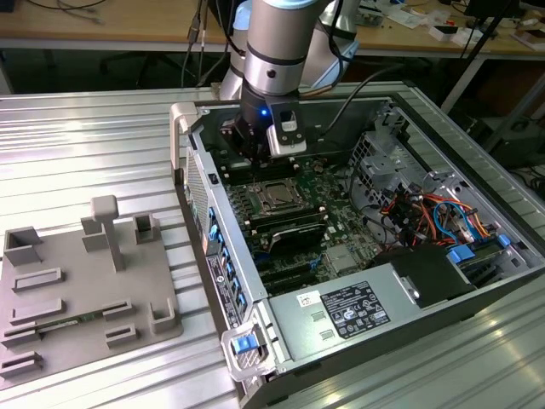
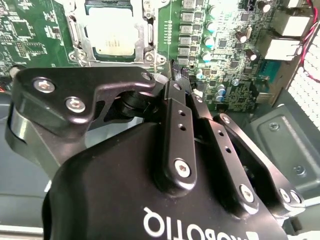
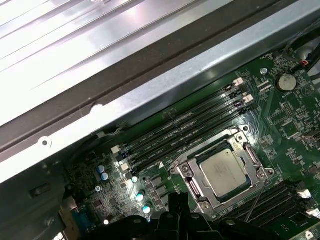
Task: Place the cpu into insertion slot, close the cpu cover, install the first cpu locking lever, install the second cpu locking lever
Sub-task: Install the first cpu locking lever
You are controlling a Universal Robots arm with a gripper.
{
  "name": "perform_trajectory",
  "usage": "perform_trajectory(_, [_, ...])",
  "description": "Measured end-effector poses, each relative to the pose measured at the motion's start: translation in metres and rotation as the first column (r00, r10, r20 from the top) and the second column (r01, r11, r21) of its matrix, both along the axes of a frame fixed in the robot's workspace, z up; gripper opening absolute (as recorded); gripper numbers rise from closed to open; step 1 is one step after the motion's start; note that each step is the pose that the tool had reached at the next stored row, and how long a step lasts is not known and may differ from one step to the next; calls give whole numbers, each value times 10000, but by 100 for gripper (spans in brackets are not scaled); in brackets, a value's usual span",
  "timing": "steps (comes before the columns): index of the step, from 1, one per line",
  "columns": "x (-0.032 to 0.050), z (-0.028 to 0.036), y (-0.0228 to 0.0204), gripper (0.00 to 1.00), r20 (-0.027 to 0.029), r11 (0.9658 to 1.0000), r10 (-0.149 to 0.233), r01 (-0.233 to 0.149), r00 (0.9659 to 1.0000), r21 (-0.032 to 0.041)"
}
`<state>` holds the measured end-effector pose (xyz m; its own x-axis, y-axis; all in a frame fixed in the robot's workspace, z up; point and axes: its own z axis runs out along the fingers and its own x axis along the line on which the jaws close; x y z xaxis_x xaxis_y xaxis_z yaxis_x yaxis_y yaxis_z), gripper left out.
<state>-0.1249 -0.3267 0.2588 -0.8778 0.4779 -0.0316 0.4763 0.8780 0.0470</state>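
I see cpu (image 3: 223, 171) seated in insertion slot (image 3: 205, 204), cpu cover (image 3: 196, 181) flat around it. Gripper (image 2: 175, 72) at slot's far side, fingers (image 2: 179, 117) pressed together.

- A ribbed silver metal surface (image 1: 85, 136) stretches wide, with bright glare on its ridges.
- Behind it stands a pale wooden desk (image 1: 128, 25) strewn with cables (image 1: 81, 11).
- Deep shadow lies beneath that desk.

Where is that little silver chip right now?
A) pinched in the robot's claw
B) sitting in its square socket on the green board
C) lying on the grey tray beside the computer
B: in both wrist views the cpu lies flat in the insertion slot, with metal framing it, apart from the gripper.
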Motion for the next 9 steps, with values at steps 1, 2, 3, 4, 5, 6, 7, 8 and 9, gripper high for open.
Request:
perform_trajectory(1, [-8,-1,0,11,0,10000,71,-71,10000,0])
perform_trajectory(2, [-13,-1,0,11,0,9999,150,-150,9999,1])
perform_trajectory(3, [-17,-1,0,11,-1,9997,234,-234,9997,0])
perform_trajectory(4, [-19,-1,0,11,-2,9994,345,-345,9994,-1])
perform_trajectory(5, [-19,-1,0,11,-2,9989,476,-476,9989,-1])
perform_trajectory(6, [-20,0,0,11,-3,9978,661,-661,9978,-2])
perform_trajectory(7, [-20,-2,0,11,-1,9956,939,-939,9956,-1])
perform_trajectory(8, [-21,-2,0,11,-1,9940,1091,-1091,9940,0])
perform_trajectory(9, [-27,-3,-1,11,-1,9929,1192,-1192,9929,0])
